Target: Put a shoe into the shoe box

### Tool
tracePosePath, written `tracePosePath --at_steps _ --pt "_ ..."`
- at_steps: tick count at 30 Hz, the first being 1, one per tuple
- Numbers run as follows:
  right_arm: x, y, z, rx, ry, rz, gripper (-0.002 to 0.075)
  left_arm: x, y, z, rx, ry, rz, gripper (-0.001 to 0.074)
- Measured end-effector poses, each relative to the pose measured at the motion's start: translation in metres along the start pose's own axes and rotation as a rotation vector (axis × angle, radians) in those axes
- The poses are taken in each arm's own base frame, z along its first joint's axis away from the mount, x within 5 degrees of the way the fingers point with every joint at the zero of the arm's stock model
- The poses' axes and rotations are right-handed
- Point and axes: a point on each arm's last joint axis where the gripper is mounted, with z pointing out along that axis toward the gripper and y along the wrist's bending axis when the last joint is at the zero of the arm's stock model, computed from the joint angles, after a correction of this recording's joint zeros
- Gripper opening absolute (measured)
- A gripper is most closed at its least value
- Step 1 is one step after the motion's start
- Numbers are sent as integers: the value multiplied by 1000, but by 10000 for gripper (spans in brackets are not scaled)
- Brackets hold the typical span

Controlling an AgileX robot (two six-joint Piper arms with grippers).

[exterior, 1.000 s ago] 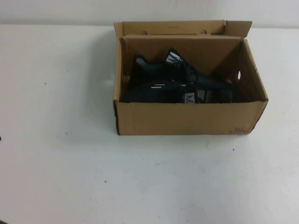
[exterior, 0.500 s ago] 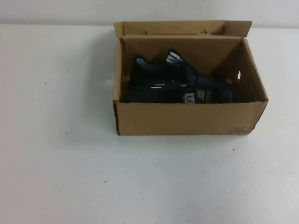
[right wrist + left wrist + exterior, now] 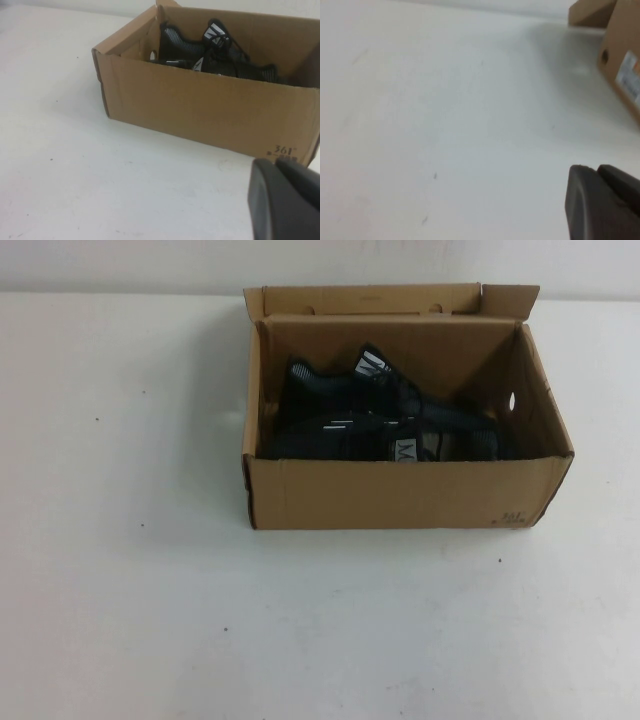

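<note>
Lying inside the box, the black mesh sneaker with a grey tongue patch [image 3: 404, 449] rests along the near wall, on its side, its woven fabric dark and finely textured. Just behind it sits the matching black sneaker with a white striped tab [image 3: 372, 366], standing higher and touching it. Both are held by the brown corrugated cardboard box [image 3: 400, 495], rectangular, with its flaps folded upward and a round hole in the right end wall. The box stands on the smooth white table [image 3: 150, 590], which has a few small dark specks. The left gripper [image 3: 602, 205] hangs over bare table, well apart from the box; the right gripper [image 3: 285, 200] hovers near the box's front corner with small print. For both, their dark matte fingers are fully shut, holding nothing.
</note>
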Motion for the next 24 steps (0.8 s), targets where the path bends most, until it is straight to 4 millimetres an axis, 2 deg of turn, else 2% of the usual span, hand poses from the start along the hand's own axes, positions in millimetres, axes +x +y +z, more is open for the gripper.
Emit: tracePosePath --at_steps 3,5,16,24 --pt "0 0 0 0 0 0 -15 21 3 7 -20 52 2 -1" --pt "0 0 0 0 0 0 -15 28 4 8 -30 85 -7 -1" --pt "0 0 0 0 -2 -1 -15 28 5 8 -33 86 -21 -1" --pt "0 0 0 0 -2 -1 -15 28 0 8 52 93 4 -1"
